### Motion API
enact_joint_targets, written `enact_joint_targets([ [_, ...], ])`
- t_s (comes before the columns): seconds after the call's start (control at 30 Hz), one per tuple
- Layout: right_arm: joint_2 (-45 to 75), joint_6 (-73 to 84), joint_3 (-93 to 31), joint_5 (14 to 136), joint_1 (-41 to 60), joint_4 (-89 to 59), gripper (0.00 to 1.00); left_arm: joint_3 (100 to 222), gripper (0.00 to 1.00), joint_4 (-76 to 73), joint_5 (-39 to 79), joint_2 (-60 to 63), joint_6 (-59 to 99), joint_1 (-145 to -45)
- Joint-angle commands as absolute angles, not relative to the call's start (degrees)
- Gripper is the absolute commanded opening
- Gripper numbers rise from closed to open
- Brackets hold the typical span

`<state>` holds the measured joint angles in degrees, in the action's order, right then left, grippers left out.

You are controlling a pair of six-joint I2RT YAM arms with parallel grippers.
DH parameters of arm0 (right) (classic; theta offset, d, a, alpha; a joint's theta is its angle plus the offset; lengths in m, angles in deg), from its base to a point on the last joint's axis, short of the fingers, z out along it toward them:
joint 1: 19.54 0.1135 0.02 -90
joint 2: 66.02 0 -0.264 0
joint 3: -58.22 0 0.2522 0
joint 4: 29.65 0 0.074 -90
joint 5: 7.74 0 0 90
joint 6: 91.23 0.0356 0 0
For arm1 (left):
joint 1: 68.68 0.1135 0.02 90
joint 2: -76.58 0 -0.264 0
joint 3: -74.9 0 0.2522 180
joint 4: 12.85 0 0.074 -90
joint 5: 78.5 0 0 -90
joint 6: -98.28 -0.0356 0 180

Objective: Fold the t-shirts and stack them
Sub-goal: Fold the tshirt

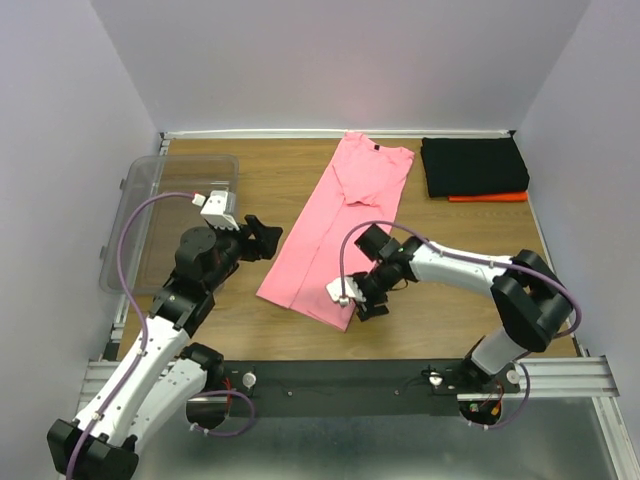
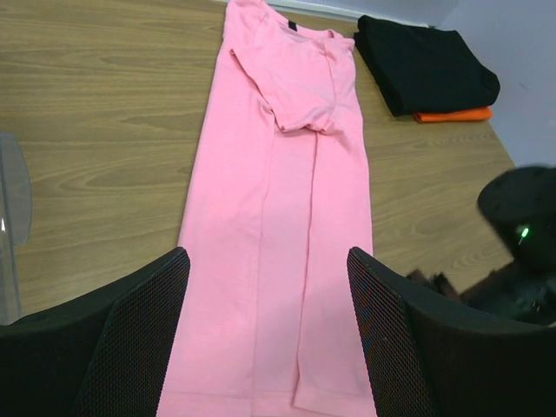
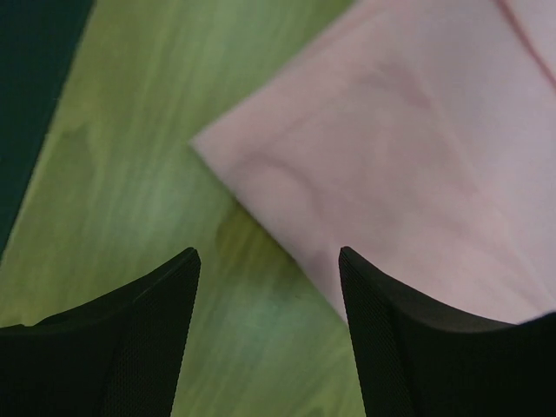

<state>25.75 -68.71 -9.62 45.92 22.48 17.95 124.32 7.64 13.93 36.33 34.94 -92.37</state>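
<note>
Right gripper (image 1: 366, 304), jaws spread and empty, hovers low over the near hem corner of the pink t-shirt (image 1: 335, 230). That shirt lies folded into a long strip slanting across the middle of the wooden table (image 1: 260, 170). Left gripper (image 1: 264, 240), equally spread and empty, sits just beside the strip's left edge. Far right, the folded black t-shirt (image 1: 472, 165) rests on the orange-red t-shirt (image 1: 488, 197). Likely risks: a pinch that catches only the top layer would pull the lengthwise fold open, and uneven lifting by the two arms would skew the next fold.
</note>
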Motion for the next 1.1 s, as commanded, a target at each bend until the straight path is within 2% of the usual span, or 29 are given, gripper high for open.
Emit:
enact_joint_targets([
  [0.0,22.14,-73.65,-6.43,46.04,27.73,18.65,0.72,123.82,0.81,8.56,15.71,38.87,36.67,-92.06],
  [0.23,22.48,-68.82,-0.62,53.87,35.83,8.29,0.66,123.99,0.81,10.75,15.89,41.6,38.25,-92.06],
  [0.4,24.77,-66.8,-0.89,56.85,37.06,5.82,0.55,124.08,0.81,11.9,16.15,43.62,38.95,-92.06],
  [0.67,24.15,-65.65,-1.24,59.5,37.94,4.67,0.49,123.47,0.81,11.73,17.56,44.5,40.01,-92.06],
  [0.7,24.42,-65.74,-1.15,59.67,38.11,4.67,0.44,123.55,0.81,11.64,17.73,44.24,40.1,-92.06],
  [0.8,25.12,-65.92,0.08,59.41,39.34,4.85,0.37,123.47,0.81,11.72,18.35,44.15,40.27,-92.06],
  [0.87,25.3,-65.92,0.87,59.06,40.31,5.29,0.28,123.38,0.81,11.72,18.53,44.33,40.36,-92.06],
  [0.93,25.3,-65.74,1.13,58.19,40.75,5.99,0.18,123.2,0.81,11.55,18.61,44.41,40.54,-92.06],
  [0.97,25.04,-65.74,1.22,57.83,41.28,6.43,0.07,123.12,0.81,11.46,18.88,44.33,40.71,-92.06],
  [1.07,22.23,-66.09,2.36,56.86,43.11,10.28,0.04,122.85,0.81,10.59,20.45,43.45,41.24,-92.06],
])
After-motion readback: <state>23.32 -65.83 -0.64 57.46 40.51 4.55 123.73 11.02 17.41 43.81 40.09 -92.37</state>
